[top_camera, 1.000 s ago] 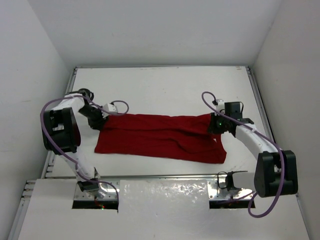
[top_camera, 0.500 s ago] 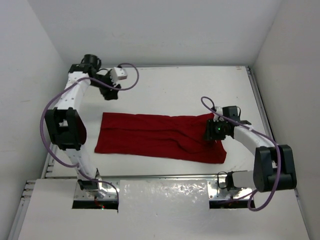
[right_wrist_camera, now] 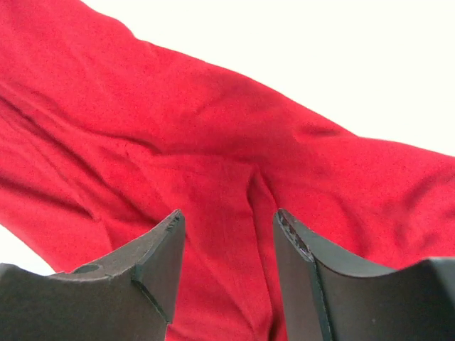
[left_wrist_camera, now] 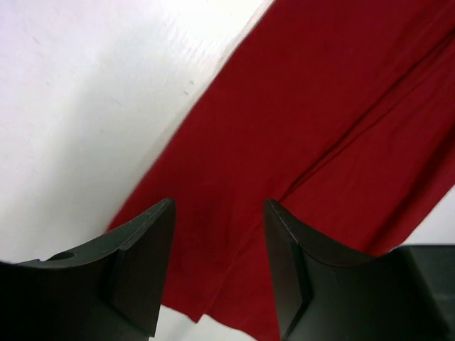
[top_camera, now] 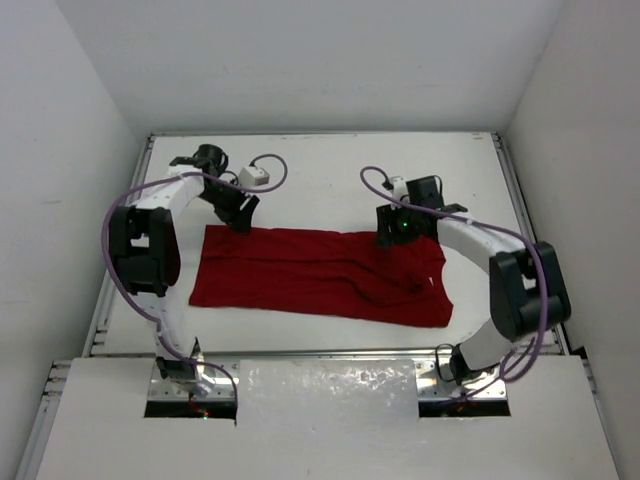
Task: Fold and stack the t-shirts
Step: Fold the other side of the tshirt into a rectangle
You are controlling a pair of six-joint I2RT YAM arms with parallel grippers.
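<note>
The dark red t-shirt lies as a long wrinkled band across the middle of the tabletop, parallel to its near edge. The left gripper hangs over the band's far left corner and the right gripper over its far edge toward the right, both with jaws spread and holding nothing.

Most of the t-shirt beyond the edges of both wrist views.
</note>
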